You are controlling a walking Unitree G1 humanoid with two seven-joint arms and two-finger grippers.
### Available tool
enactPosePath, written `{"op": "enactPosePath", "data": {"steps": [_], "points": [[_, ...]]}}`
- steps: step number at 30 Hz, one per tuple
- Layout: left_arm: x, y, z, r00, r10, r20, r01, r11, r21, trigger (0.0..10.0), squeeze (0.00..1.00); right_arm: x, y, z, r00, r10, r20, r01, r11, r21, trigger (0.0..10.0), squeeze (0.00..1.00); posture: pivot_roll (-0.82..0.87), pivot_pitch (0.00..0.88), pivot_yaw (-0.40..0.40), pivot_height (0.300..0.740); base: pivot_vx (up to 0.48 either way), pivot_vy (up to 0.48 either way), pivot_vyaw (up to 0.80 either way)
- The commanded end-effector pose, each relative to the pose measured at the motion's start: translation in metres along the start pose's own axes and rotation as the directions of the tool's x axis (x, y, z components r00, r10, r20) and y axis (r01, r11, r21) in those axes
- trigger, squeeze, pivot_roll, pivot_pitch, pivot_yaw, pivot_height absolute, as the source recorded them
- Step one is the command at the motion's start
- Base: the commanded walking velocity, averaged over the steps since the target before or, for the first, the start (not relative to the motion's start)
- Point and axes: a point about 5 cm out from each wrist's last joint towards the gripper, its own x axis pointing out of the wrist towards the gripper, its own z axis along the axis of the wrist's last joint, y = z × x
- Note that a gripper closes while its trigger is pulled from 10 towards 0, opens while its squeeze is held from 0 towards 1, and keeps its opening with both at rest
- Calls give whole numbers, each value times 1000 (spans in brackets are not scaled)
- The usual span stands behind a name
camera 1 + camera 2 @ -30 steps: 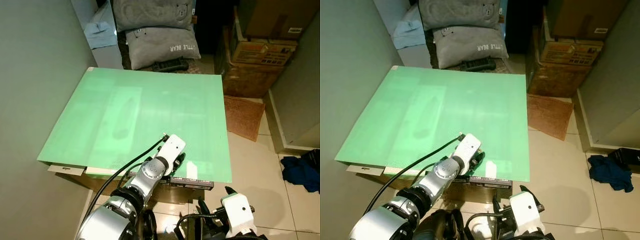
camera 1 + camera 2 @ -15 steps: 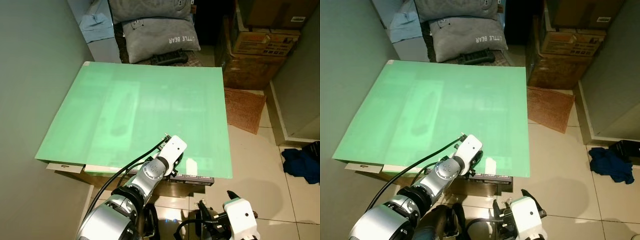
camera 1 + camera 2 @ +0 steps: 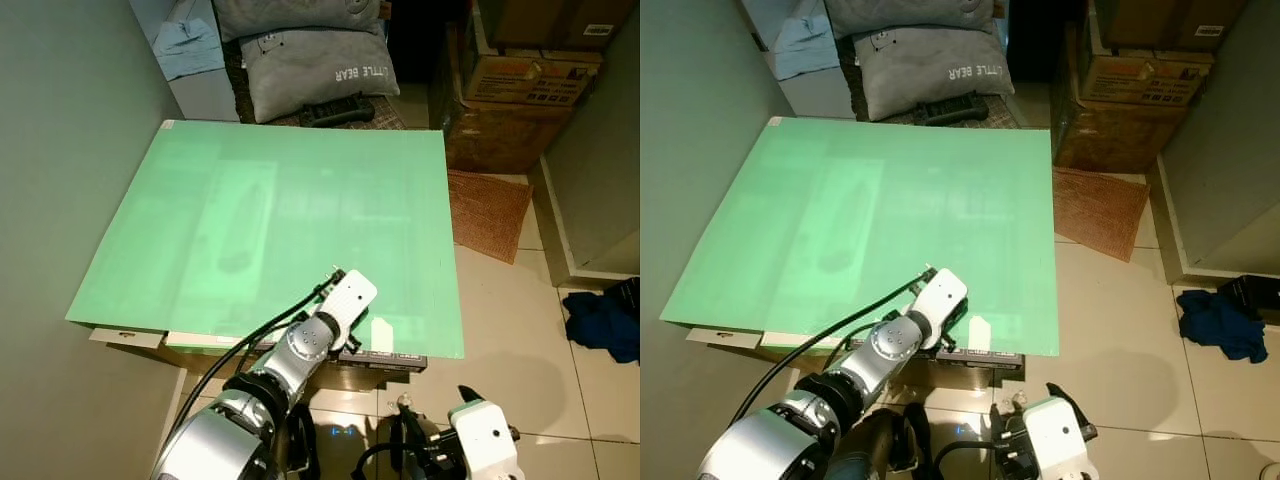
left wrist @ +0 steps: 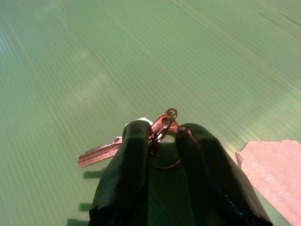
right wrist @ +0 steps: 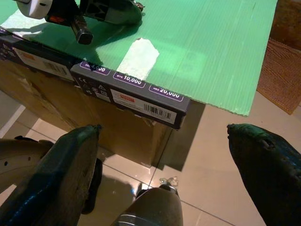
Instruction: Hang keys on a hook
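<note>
Low over the green surface (image 3: 280, 220), the left hand (image 4: 160, 136) is pinching the keys (image 4: 141, 141) to lift them; the right hand (image 5: 164, 155) is hanging wide open, empty.

A ribbed green plastic sheet (image 3: 290, 230) is lying matt with a faint sheen. Coppery metal keys (image 4: 141, 141) are glinting between smooth, glossy black fingers (image 4: 124, 179). Pale paper tape (image 5: 138, 56) is looking matt. Floor tiles (image 3: 500, 340) are shining glossy. Grey cloth pillows (image 3: 310, 70) are looking soft.
</note>
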Motion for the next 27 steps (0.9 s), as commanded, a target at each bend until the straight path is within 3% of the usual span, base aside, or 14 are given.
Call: {"op": "enactPosePath", "data": {"steps": [1,7,14,20,21,22,27], "points": [[-1,-38,-11,994,-99,-49,96,993,-62,0,0,-2,2,-5,1000,8,-20,-8,1000,12,10000,0,-251,304,104,699,0,0,0],[-4,-28,-17,996,-80,-42,76,994,-77,0,0,-1,2,-1,1000,7,-11,-7,1000,11,10000,0,-245,302,102,699,0,0,0],[-9,-3,-17,999,-34,8,34,997,-75,0,0,2,2,5,1000,9,3,-9,1000,8,10000,0,-232,297,99,699,0,0,0],[-14,26,-4,995,7,103,18,968,-248,0,0,3,-1,8,1000,3,12,-3,1000,7,10000,0,-228,291,97,699,0,0,0],[-18,38,0,992,32,126,12,944,-330,0,0,5,-3,7,1000,-12,9,12,1000,26,10000,0,-220,283,97,699,0,0,0],[-19,41,2,990,39,135,12,935,-354,0,0,5,-4,7,1000,-19,6,19,999,35,10000,0,-220,283,97,699,0,0,0],[-28,55,10,983,47,180,28,920,-392,0,0,9,-7,7,1000,-26,9,26,999,37,10000,0,-198,263,98,699,0,0,0]]}}
